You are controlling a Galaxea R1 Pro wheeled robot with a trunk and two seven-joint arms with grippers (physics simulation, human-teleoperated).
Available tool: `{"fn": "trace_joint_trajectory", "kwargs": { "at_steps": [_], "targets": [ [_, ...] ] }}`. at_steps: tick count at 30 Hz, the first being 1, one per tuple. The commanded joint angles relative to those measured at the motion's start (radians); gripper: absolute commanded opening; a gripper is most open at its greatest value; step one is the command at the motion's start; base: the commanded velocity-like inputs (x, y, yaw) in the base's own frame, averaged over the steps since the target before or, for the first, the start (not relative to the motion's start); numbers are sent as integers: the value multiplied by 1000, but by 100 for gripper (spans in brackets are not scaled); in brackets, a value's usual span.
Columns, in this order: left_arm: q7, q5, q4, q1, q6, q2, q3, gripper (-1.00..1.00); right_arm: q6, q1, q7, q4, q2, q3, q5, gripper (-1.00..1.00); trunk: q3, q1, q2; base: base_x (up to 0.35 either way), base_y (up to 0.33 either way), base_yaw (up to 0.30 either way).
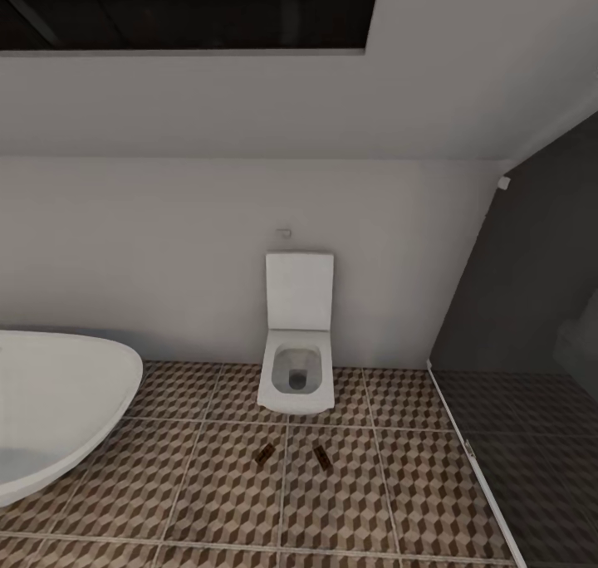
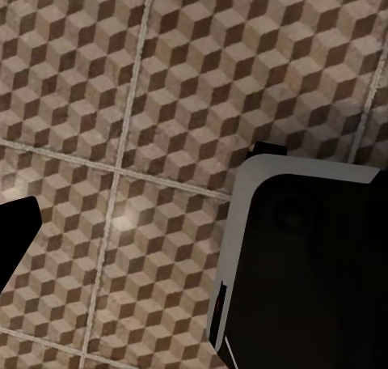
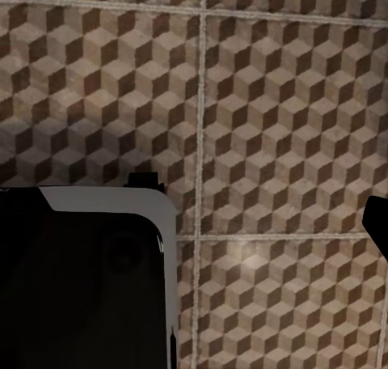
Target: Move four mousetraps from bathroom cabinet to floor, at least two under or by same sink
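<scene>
Mousetraps, two of them, lie on the bathroom floor (image 1: 208,485) in our head view: one (image 1: 265,453) and another (image 1: 321,457), near each other but apart, each a small brown sliver set at a slant on the cube-patterned tiles. Both rest just in front of the white toilet (image 1: 296,377), whose lid stands raised against the pale wall (image 1: 166,252). The open bowl holds nothing that we can make out.

To the left, the curved rim of a white bathtub (image 1: 58,402) reaches over the tiles, well apart from the traps. To the right, a dark glass panel (image 1: 531,302) rises from a pale floor rail, and the tiles behind it look shaded. Above the wall runs a dark recessed strip (image 1: 183,12).

Our left wrist view shows floor tiles (image 2: 145,78) and a black, grey-edged body of the robot (image 2: 307,264); the right wrist view shows tiles (image 3: 275,102) and a similar body (image 3: 81,280). Whether our grippers are spread or clenched, we cannot tell.
</scene>
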State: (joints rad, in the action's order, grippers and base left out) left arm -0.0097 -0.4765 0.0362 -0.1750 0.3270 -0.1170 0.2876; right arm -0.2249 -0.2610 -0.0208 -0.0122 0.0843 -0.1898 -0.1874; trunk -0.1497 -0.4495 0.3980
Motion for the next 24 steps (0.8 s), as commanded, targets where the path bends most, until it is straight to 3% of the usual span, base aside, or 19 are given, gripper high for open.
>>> {"fn": "trace_joint_trajectory", "kwargs": {
  "at_steps": [1, 24],
  "targets": [
    [-1, -7, 4, -2, 6, 0, 8, 100, -4, -1, -2, 1, 0, -8, -10, 100, -2, -1, 2, 0, 0, 0],
    [-1, -7, 4, -2, 6, 0, 8, 100, -4, -1, -2, 1, 0, -8, -10, 100, -2, -1, 2, 0, 0, 0]
  ]
}}
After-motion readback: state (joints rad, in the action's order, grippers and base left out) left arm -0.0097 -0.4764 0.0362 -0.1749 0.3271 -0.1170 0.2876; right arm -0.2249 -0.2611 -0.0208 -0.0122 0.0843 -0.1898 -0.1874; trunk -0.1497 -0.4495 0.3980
